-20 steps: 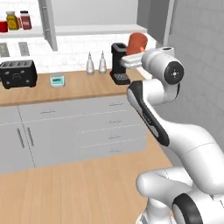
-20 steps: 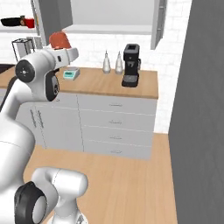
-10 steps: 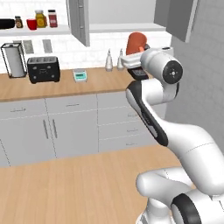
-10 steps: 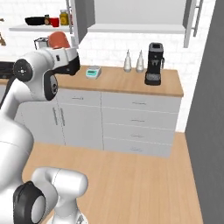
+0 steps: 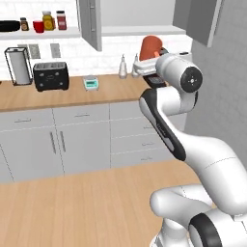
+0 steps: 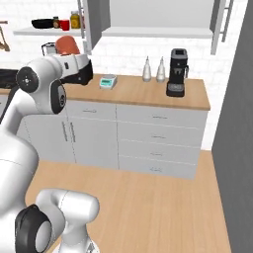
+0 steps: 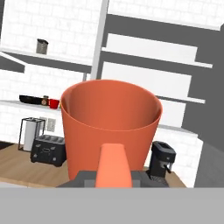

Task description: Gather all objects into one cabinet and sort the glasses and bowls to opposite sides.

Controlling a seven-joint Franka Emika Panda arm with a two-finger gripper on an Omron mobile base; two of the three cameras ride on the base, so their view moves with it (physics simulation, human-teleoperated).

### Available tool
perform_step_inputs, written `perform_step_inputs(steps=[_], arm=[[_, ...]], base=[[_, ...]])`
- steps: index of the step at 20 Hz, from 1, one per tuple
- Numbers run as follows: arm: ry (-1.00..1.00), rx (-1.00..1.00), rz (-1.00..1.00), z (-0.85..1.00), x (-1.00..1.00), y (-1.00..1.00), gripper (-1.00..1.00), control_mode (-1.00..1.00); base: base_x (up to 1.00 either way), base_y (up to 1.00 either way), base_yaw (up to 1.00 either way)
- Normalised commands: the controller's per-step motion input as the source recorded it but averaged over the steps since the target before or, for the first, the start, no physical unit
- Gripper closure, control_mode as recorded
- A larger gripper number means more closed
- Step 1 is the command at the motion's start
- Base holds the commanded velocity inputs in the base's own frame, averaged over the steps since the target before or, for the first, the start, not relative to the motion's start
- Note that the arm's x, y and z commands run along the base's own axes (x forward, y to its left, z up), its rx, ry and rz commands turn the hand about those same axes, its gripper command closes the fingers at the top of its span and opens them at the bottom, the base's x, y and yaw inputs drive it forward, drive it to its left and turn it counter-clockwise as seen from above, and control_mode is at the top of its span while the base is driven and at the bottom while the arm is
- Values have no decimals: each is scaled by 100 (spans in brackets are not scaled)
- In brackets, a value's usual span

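Observation:
My gripper [image 5: 153, 59] is shut on a salmon-orange cup [image 5: 150, 46], held upright at chest height above the counter. From the right base view the same cup [image 6: 66, 45] sits over the gripper [image 6: 70, 55]. The cup [image 7: 110, 127] looms large in the hand view, its open mouth toward the camera. On the open shelf at far left stand the black bowl [image 5: 6, 26], a small dark jar [image 5: 24, 23], the red cup [image 5: 38, 26], a yellow jar [image 5: 47, 20] and a red jar [image 5: 61, 20]. The open wall cabinet's white shelf board [image 5: 140, 30] lies behind the held cup.
The wooden counter [image 5: 62, 96] carries a paper towel holder [image 5: 17, 66], a black toaster [image 5: 50, 76], a small teal scale [image 5: 90, 83], two white bottles [image 6: 153, 69] and a coffee machine [image 6: 177, 71]. A dark grey cabinet door [image 5: 89, 21] hangs open. A tall dark panel [image 6: 242, 123] closes off the right.
The whole scene has slid to the right in both base views, so the base has driven left along the counter. The arm keeps the cup in the same pose.

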Motion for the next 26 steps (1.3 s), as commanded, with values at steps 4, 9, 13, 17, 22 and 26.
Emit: perform_step_inputs(steps=[4, 9, 13, 17, 22, 26], arm=[[0, 0, 0, 0, 0, 0, 100, 100], [0, 0, 0, 0, 0, 0, 100, 100], [0, 0, 0, 0, 0, 0, 100, 100], [0, 0, 0, 0, 0, 0, 100, 100], [0, 0, 0, 0, 0, 0, 100, 100], [0, 0, 0, 0, 0, 0, 100, 100]], base=[[0, 15, 0], [-1, 4, 13], [-3, 2, 40], [0, 0, 45], [3, 0, 32], [71, 2, 0]])
